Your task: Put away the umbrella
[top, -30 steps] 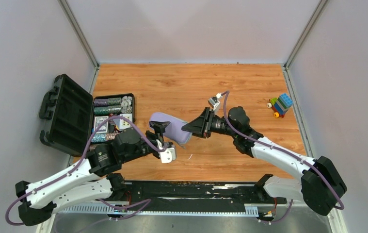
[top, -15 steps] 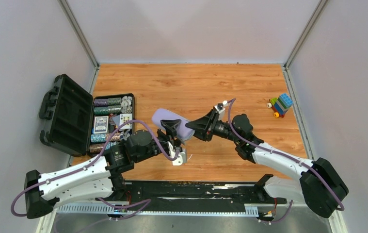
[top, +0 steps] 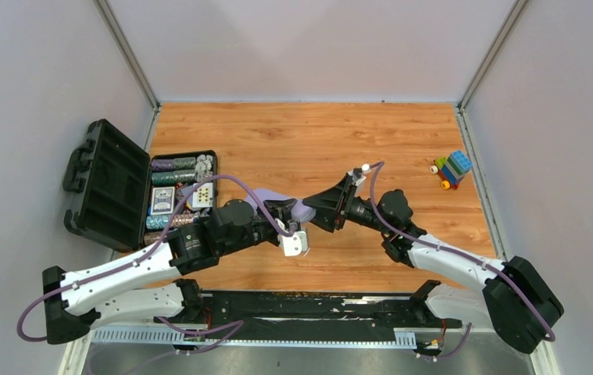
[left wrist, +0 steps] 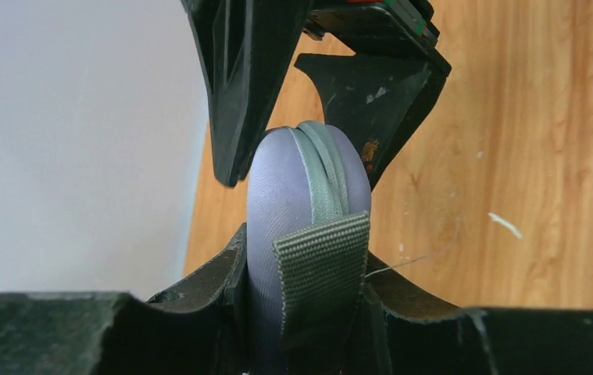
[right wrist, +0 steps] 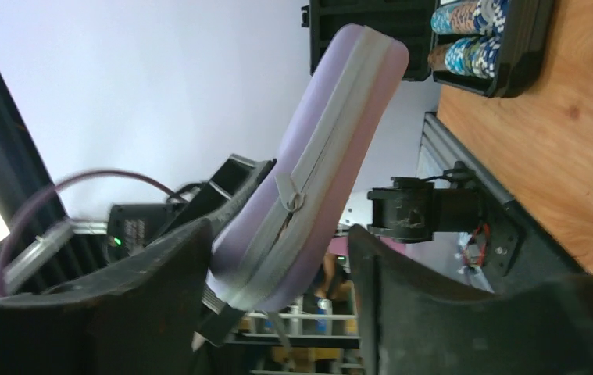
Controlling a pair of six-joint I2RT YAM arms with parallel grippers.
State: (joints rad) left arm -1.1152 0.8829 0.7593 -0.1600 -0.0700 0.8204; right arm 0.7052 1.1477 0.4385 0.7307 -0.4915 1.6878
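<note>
Lilac hard case (left wrist: pixel 293 195) is held off the table (top: pixel 316 133), spanning from one gripper to the other.

Left gripper (top: pixel 281 209): jaws closed across the body of the case, partway along, one finger pressed to each flat side. A grey-green webbing tab (left wrist: pixel 323 266) hangs over the case, between the fingers.

Right gripper (top: pixel 309 211): jaws parted and straddling one end of the case. In the right wrist view we see a sliver of background between the case and one finger, so we do not read this as a clamp.

The case's zip along the edge is partly open, with the pull (right wrist: pixel 296 201) lying just ahead of the right jaws. Its contents are hidden. We see no umbrella in any view and cannot tell whether it is inside.

Well out beyond the left jaws, a black box (top: pixel 113 183) stands with its lid up. Its tray holds rows of poker chips (top: pixel 176 166) and card decks (top: pixel 162 201).

Well apart from the right jaws, a toy block vehicle (top: pixel 453 168) sits on the table.
</note>
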